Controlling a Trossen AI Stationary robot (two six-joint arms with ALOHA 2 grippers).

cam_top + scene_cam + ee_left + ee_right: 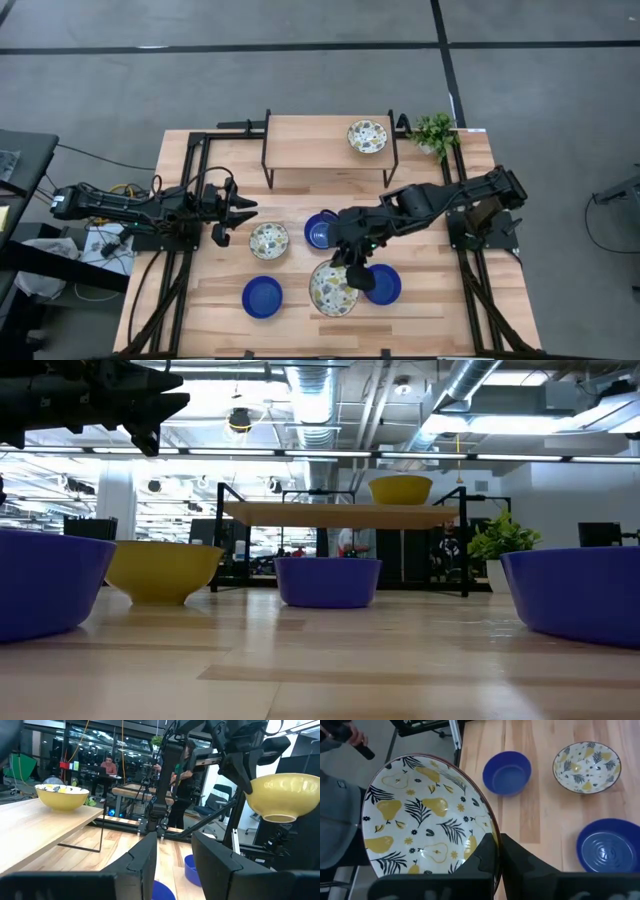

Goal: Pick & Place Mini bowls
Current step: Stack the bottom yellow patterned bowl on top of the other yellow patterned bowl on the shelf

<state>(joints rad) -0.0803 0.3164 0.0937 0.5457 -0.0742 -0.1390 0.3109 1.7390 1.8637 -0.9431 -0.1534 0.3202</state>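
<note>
R gripper (496,851) is clamped shut on the rim of 1 patterned bowl (422,820), held off the table, mouth up; round, so no long axis. It hangs above the front centre, beside a blue bowl (383,285). Behind it, well apart, the raised shelf (310,145) carries 1 patterned bowl (367,136); R arm is nearer. L gripper (222,213) waits at left, jaws part open, empty.

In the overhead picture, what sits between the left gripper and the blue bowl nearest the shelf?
One patterned bowl rests on the table between the left gripper and that blue bowl, seen in the high view.
</note>
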